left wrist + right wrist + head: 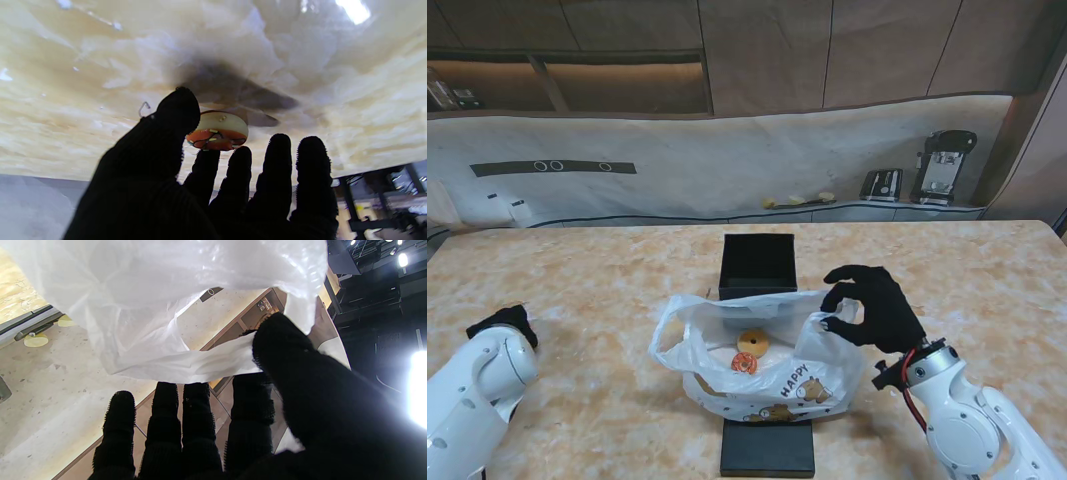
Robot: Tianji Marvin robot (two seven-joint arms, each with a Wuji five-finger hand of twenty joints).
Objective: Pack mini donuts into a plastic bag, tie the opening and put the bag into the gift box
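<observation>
White plastic bag (762, 350) is sagging mid-frame, its rim pinched by the right hand (875, 308); a slipping pinch would be collapsing the mouth. At lower left, the left hand (503, 323) is reaching, unclenched, for a mini donut (218, 130), risking nudging it away.

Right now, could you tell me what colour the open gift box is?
Black, inside and out; the gift box shows best in the stand view.

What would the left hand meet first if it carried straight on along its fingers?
Most likely the mini donut lying on the table, right beyond the left hand; thumb and fingers already flank it, though contact is unclear.
</observation>
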